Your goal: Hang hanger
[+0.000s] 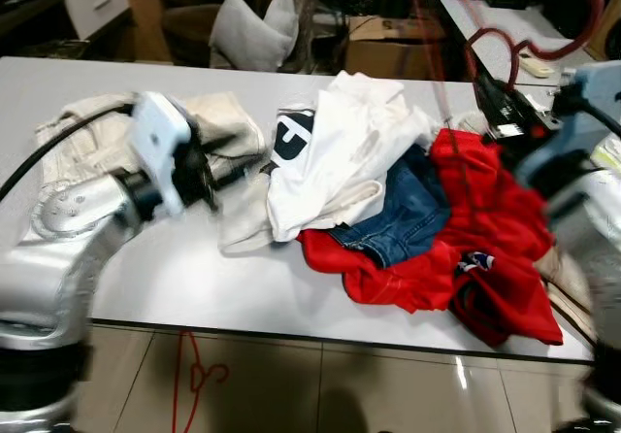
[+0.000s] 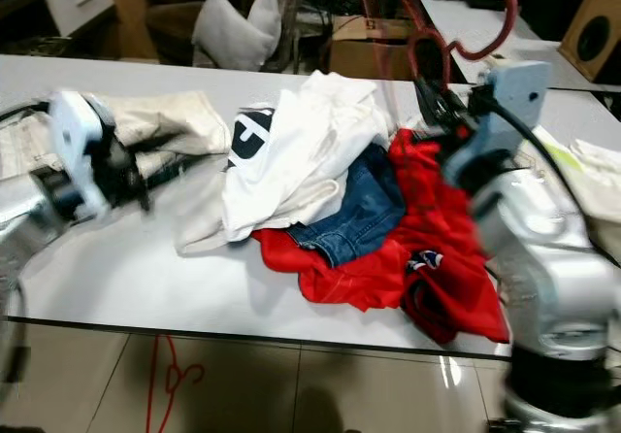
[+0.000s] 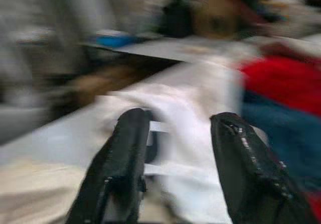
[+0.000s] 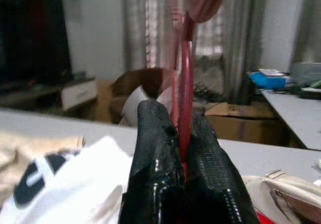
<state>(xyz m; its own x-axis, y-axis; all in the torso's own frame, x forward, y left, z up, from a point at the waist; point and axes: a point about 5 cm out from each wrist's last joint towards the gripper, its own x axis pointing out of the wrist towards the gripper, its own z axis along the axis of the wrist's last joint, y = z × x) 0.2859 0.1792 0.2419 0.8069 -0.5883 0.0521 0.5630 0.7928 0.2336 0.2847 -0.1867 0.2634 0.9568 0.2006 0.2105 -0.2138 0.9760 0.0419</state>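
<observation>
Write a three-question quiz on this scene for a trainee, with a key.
1. True or false: the right gripper is shut on a red hanger.
2. What lies on the floor in front of the table? A) a shoe B) a second red hanger C) a pillow
3. Fill in: the blue jeans lie between the white shirt and the ___ garment.

Key: 1 true; 2 B; 3 red. The left gripper is open above the clothes.

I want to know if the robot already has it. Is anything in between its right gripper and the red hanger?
No, nothing is between them. The right gripper is shut on the red hanger, which it holds up above the pile of clothes on the white table.
</observation>
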